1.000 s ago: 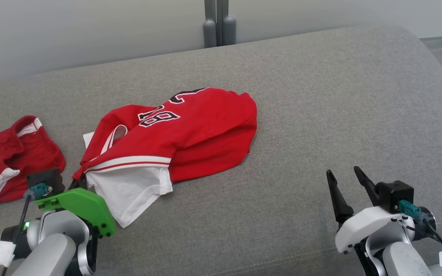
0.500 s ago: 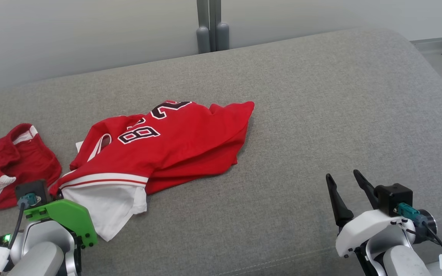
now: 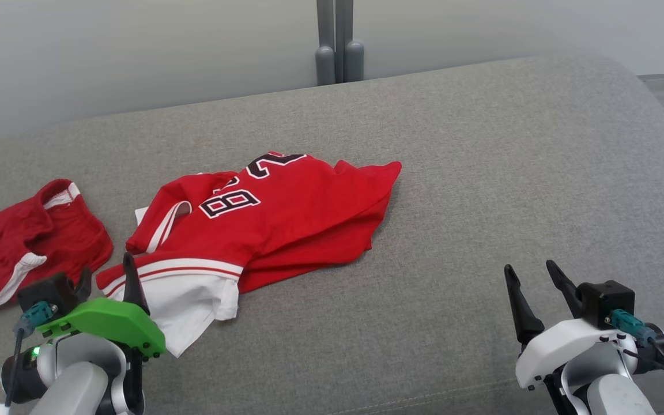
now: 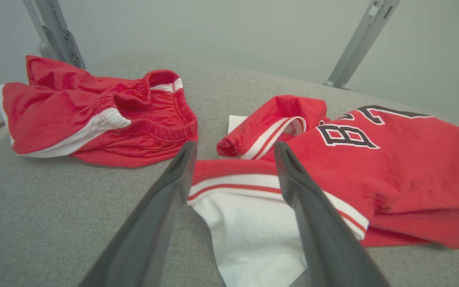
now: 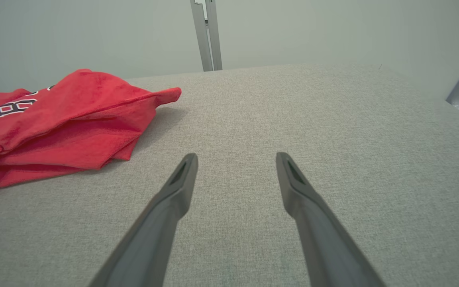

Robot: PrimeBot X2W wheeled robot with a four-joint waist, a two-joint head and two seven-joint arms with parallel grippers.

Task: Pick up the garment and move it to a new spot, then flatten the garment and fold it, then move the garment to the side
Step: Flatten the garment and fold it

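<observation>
The garment [image 3: 286, 225] is a red jersey with black-and-white numbers, a white-striped hem and a white sleeve, lying crumpled left of centre on the grey padded surface [image 3: 510, 173]. My left gripper [image 3: 107, 268] stands open right at its near-left hem, fingers apart with nothing between them. In the left wrist view the garment [image 4: 393, 159] spreads to the right and my left gripper [image 4: 235, 145] straddles the striped hem just above it. My right gripper [image 3: 529, 267] is open over bare fabric at the lower right, well clear of the garment [image 5: 66, 119]; its own view shows that gripper [image 5: 236, 156] empty.
Red shorts with white trim [image 3: 26, 242] lie at the far left, close to my left gripper, also seen as the shorts [image 4: 94, 115]. Grey posts [image 3: 339, 52] stand behind the surface's far edge. A pale wall runs along the back.
My left gripper has opened and let go of the garment's hem. The garment has settled lower and flatter. The head camera has shifted a little; the right arm has stayed put.
</observation>
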